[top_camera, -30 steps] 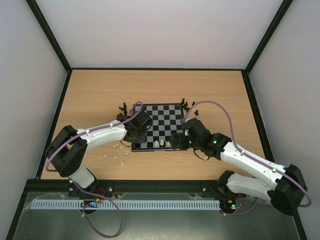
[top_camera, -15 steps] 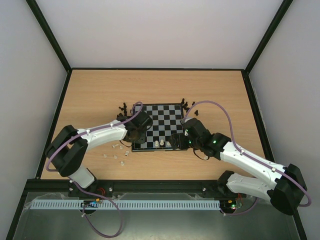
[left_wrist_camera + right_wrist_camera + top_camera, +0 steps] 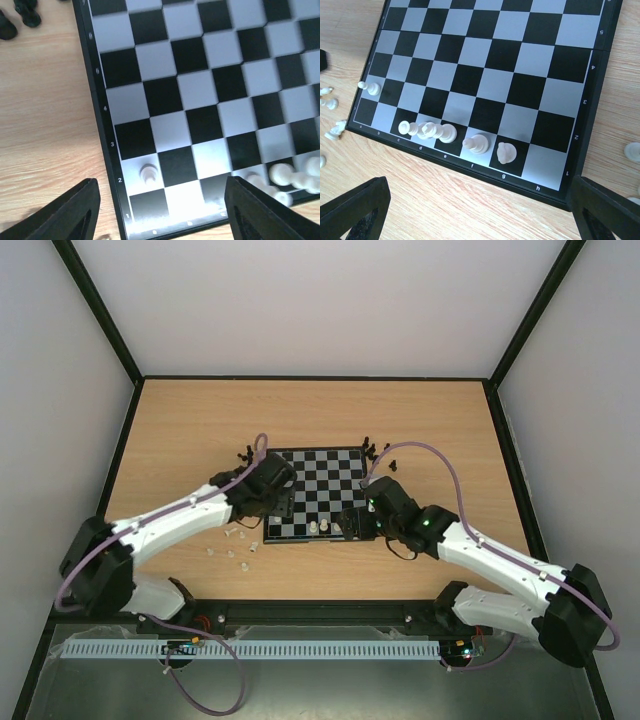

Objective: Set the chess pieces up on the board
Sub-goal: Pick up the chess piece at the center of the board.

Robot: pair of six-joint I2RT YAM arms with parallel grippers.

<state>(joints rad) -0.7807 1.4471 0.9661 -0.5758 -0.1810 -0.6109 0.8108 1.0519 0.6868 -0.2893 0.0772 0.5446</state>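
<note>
Board [image 3: 320,480] lies mid-table [image 3: 440,420]. Left gripper [image 3: 161,200] is over the near-left corner, jaws apart, with one white pawn [image 3: 148,173] standing free between them. Right gripper [image 3: 480,200] is spread wide and empty, above the bunched near-row white pieces [image 3: 437,131]. Loose white pieces [image 3: 235,540] lie off the board's left edge. Black pieces [image 3: 245,455] sit off the board by both far corners.

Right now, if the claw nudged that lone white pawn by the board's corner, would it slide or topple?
The pawn would probably topple: it stands upright, tall for its small round base. It fills only part of one square of the board, so it is likely very light. Being round, it might roll once down.
</note>
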